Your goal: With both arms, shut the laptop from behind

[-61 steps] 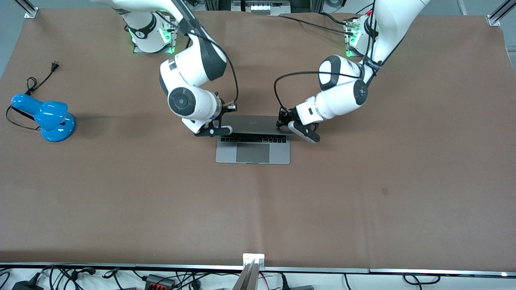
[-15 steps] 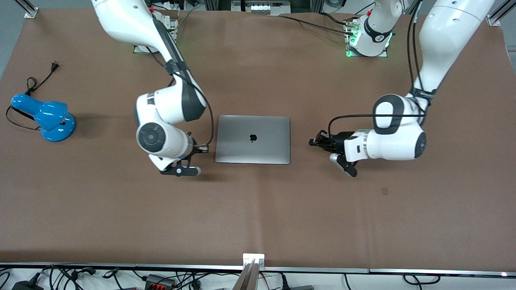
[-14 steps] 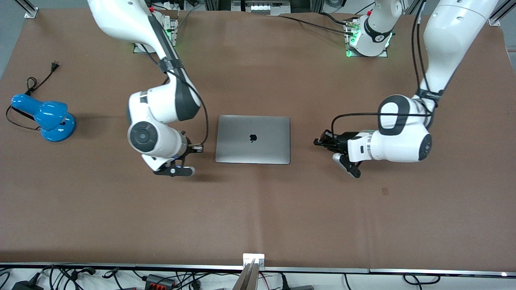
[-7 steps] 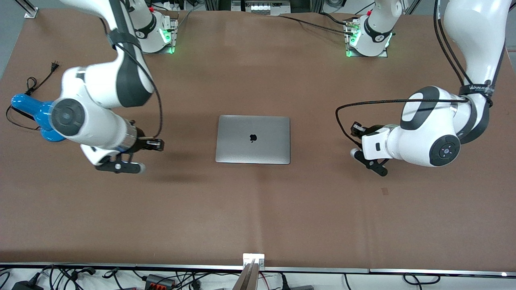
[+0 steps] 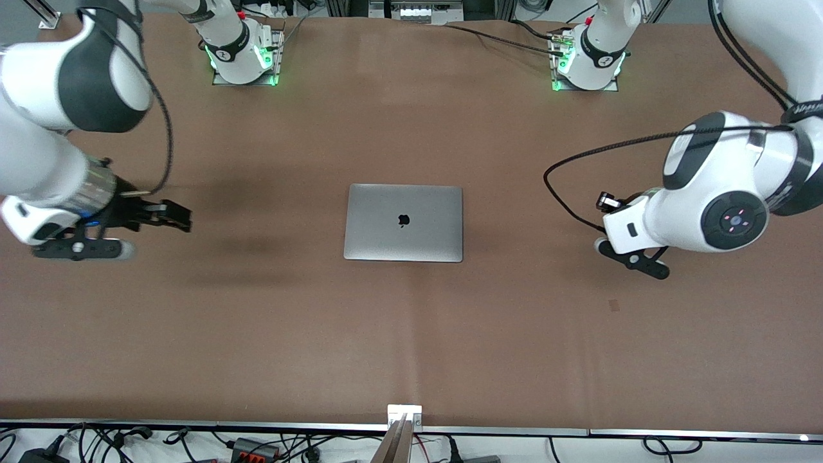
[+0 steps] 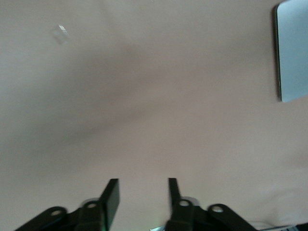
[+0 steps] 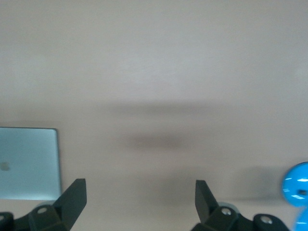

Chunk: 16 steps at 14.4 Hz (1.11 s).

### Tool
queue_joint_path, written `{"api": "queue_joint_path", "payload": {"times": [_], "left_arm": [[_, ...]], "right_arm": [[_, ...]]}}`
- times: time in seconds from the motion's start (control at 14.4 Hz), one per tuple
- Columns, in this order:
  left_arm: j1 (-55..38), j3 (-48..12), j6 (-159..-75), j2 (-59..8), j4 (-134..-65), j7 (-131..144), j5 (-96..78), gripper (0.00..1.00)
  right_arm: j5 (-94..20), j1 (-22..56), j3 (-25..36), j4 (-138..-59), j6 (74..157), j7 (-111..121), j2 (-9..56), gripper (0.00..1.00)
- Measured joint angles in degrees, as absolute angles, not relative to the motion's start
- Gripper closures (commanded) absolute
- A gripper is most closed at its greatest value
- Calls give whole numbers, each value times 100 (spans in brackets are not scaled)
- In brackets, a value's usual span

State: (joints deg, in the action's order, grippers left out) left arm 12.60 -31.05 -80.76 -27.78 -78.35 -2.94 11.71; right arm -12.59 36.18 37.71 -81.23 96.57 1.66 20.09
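The right hand hangs over bare surface toward the right arm's end, its fingers spread wide and holding nothing. The left hand hangs over the surface toward the left arm's end, its fingers parted more narrowly, also empty. Between them, well apart from both, the laptop lies flat mid-surface with its lid down and logo up. The closing looks done to me; only the retreat remains. A second ago both hands were already well away from the laptop's edges; since then each arm has swung outward and upward, and the blue lamp is now hidden under the right arm in the front view.
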Motion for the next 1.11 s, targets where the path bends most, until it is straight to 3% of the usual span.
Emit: {"api": "queue_joint_path", "payload": {"times": [0.28, 0.56, 0.7, 0.91, 1.11], "left_arm": [[1251, -3129, -8016, -2166, -7801, -229, 1171, 0], [1238, -3038, -7988, -1794, -7766, -104, 1171, 0], [1094, -2608, -7986, -1551, -7751, 251, 1023, 0], [353, -1288, -7974, -1217, -7807, 531, 477, 0], [-59, -413, -8345, -824, -8298, 556, 195, 0]], "right_arm": [[-1262, 3606, 4182, -8093, 9630, 294, 1953, 0], [-1264, 3529, 4142, -8088, 9643, 188, 1953, 0], [-1242, 2986, 3525, -8046, 9738, 53, 1921, 0], [-792, 1556, 2002, -8004, 10053, 8, 1755, 0], [-280, 289, 701, -8004, 10067, 18, 1536, 0]]}}
